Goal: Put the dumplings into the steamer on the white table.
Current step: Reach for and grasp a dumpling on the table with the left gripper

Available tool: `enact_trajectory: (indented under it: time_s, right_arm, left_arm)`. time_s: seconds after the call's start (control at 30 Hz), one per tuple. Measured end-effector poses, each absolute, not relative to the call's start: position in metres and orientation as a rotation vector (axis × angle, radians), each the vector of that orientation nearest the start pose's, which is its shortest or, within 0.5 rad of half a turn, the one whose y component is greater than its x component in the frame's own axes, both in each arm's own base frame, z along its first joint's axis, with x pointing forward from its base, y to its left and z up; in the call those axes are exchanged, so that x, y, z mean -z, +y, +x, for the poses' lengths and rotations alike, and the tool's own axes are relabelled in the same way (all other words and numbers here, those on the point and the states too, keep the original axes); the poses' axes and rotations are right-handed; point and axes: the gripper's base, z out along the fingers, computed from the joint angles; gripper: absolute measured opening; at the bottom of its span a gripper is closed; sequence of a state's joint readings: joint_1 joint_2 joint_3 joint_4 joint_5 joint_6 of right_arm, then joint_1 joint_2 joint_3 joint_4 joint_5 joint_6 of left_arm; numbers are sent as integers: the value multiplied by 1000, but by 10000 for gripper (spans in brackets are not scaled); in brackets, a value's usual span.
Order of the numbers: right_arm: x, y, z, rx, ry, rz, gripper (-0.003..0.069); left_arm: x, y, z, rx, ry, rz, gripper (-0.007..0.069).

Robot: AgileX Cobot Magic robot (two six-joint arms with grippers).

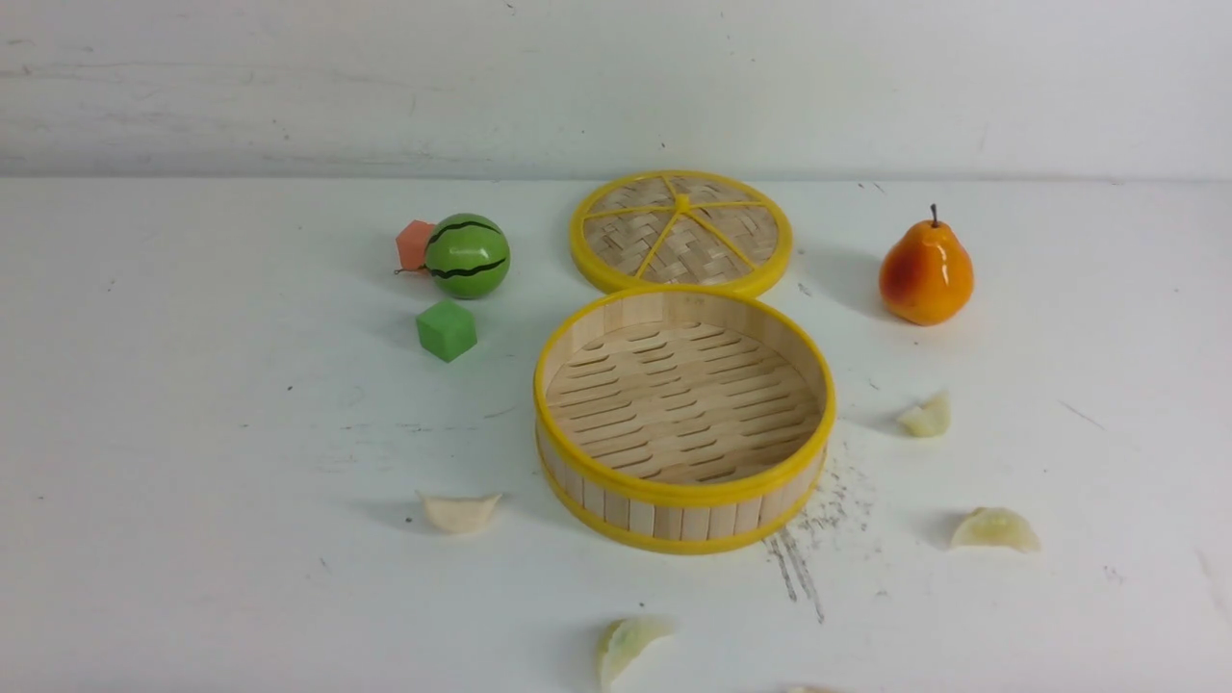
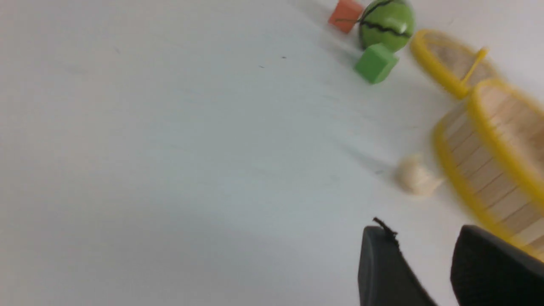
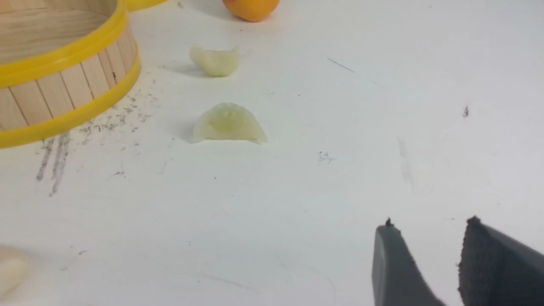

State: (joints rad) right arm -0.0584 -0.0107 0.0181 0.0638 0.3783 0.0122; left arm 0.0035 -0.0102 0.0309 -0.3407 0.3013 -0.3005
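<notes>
Steamer [image 1: 674, 525]: stood mid-surface [image 1: 192, 433], uncovered. Dumplings [image 1: 460, 511]: lay outside it on the surface, at 3, 4, 6 and 8 o'clock. Left tool [image 2: 423, 231], right tool [image 3: 429, 224]: jaws moderately parted, holding nothing.

Slatted wooden steamer [image 1: 674, 522], glossy pear [image 1: 926, 274]

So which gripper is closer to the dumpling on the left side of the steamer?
Left. The left gripper hangs well short of that dumpling, off to the left of the steamer. The right gripper is over on the steamer's other side, near two other dumplings.
</notes>
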Motion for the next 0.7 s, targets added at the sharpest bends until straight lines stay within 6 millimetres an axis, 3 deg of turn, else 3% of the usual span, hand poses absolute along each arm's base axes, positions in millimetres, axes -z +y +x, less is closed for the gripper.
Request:
enact_trajectory:
  time_s: [0.13,0.2,0.27,0.4,0.53,0.67,0.7]
  right_arm:
    - [-175,4,53,-202,1850,219,240]
    - [-176,10,53,-401,1824,366,240]
    - [-177,16,53,-649,1775,558,240]
    - [-185,23,53,-1041,1630,849,240]
    - [-189,23,54,-1117,1568,905,240]
    - [-191,21,55,-1140,1516,936,240]
    - [-192,21,55,-1132,1515,923,240]
  left_arm:
    - [-184,-16,55,1012,1585,-909,237]
    - [-188,-18,55,1211,1483,-1078,237]
    - [-190,-18,55,1302,1423,-1152,237]
    - [-192,-18,55,1337,1388,-1179,237]
    - [-194,-20,54,1353,1414,-1158,237]
    - [-223,-26,47,1269,1496,-898,237]
    - [-243,-29,41,1204,1514,-731,232]
